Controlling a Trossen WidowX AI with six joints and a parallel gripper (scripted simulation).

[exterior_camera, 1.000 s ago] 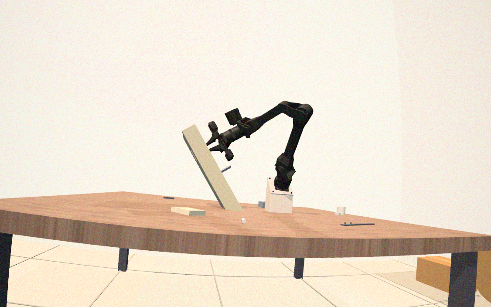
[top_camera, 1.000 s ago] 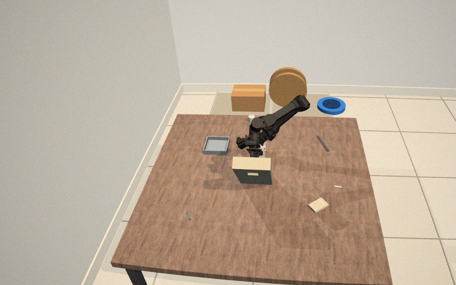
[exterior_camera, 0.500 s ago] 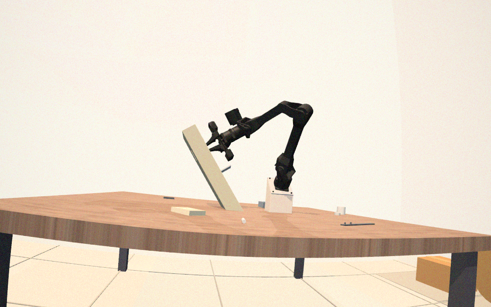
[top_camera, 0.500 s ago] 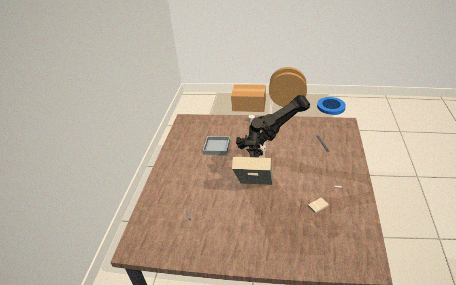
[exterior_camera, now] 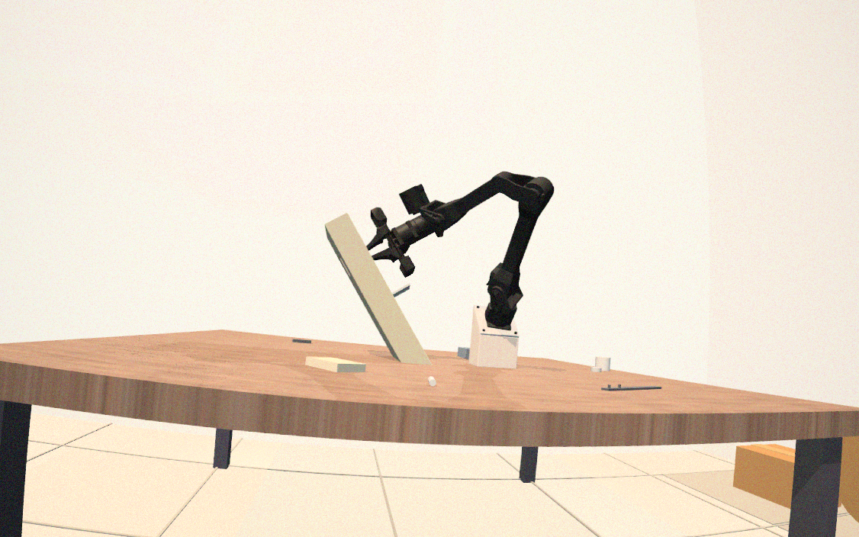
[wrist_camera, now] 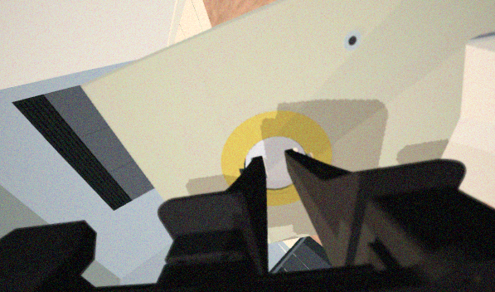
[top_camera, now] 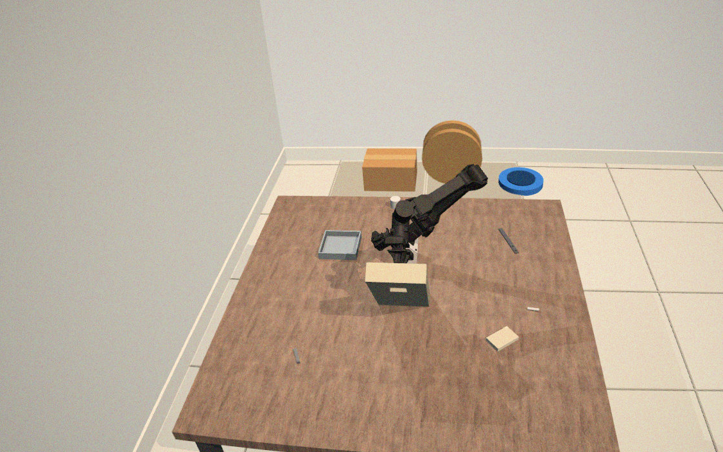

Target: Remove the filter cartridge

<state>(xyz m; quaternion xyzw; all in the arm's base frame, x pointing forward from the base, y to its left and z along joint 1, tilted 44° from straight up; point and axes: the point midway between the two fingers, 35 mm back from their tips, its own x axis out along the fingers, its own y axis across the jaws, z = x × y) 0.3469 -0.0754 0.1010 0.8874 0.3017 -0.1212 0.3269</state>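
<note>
The service panel (top_camera: 395, 272) (exterior_camera: 379, 293) (wrist_camera: 187, 112) stands tilted on the table. The cartridge's round pale face (wrist_camera: 274, 176) sits inside a yellow ring (wrist_camera: 237, 143) on it. How far the cartridge stands out cannot be told. My gripper (top_camera: 401, 261) (exterior_camera: 371, 253) (wrist_camera: 273, 156) is partly open at the cartridge, its two narrow fingertips at the face with a gap between them. The fingers hide the slots. The grey-blue tray (top_camera: 338, 256) (exterior_camera: 463, 352) lies on the table beside the arm, left of the panel in the top view; no cartridge is in it.
A thin ledge (exterior_camera: 401, 291) juts from the panel below my gripper. A pale block (top_camera: 502, 338) (exterior_camera: 335, 364), a white peg (top_camera: 533, 308) (exterior_camera: 432, 381), a dark bar (top_camera: 508, 240) (exterior_camera: 639, 387), a small grey bar (top_camera: 296, 356) (exterior_camera: 301, 340) and a white cylinder (top_camera: 395, 201) (exterior_camera: 602, 363) lie around.
</note>
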